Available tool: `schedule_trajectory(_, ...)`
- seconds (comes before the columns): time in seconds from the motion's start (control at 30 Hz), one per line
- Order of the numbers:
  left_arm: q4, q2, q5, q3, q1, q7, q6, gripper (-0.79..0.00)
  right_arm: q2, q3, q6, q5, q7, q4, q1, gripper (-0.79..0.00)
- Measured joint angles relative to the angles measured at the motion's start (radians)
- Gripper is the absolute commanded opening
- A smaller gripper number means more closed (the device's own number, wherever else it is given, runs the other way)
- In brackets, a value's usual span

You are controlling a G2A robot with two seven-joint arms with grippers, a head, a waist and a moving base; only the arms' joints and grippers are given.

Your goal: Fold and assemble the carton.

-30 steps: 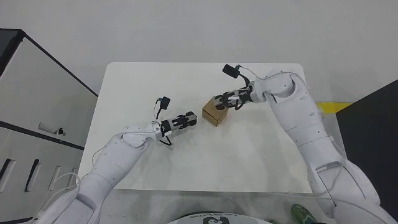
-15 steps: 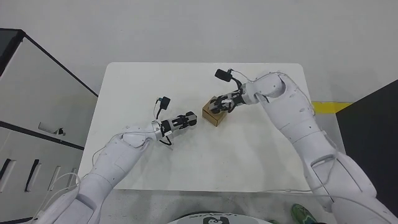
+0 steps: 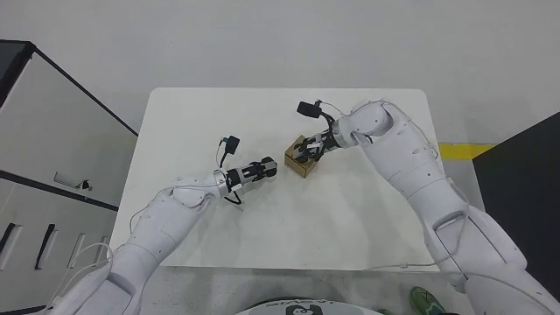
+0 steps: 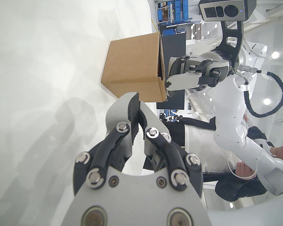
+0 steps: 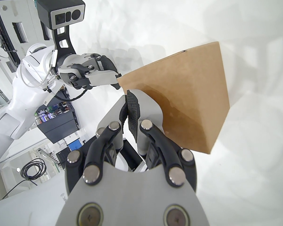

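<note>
Left gripper [image 4: 137, 109] jaws: together, nothing between them. Its tips sit just beside the carton [image 3: 300, 159], on the carton's 8 o'clock side in the top view.

Right gripper [image 5: 130, 99] jaws: together, holding nothing. Its tips lie on the carton's top, toward the 9 o'clock side.

The carton, a brown box, stands on the white table [image 3: 350, 227] near its centre, slightly toward 1 o'clock.

Carton partly hidden
Top view, ctr: right gripper [image 3: 304, 150] covers carton [image 3: 297, 164] upper-right pt; flaps under it hidden, seams too small to tell.
</note>
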State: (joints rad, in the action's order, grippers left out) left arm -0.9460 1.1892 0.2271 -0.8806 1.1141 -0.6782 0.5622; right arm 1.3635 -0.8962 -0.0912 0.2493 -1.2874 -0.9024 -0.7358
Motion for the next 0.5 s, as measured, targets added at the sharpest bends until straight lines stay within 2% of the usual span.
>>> schedule_trajectory(0.5, 0.0, 0.0, 0.0, 0.0, 0.0, 0.0, 0.0, -0.785, 0.004, 0.03, -0.005, 0.006, 0.018, 0.012, 0.027, -0.785)
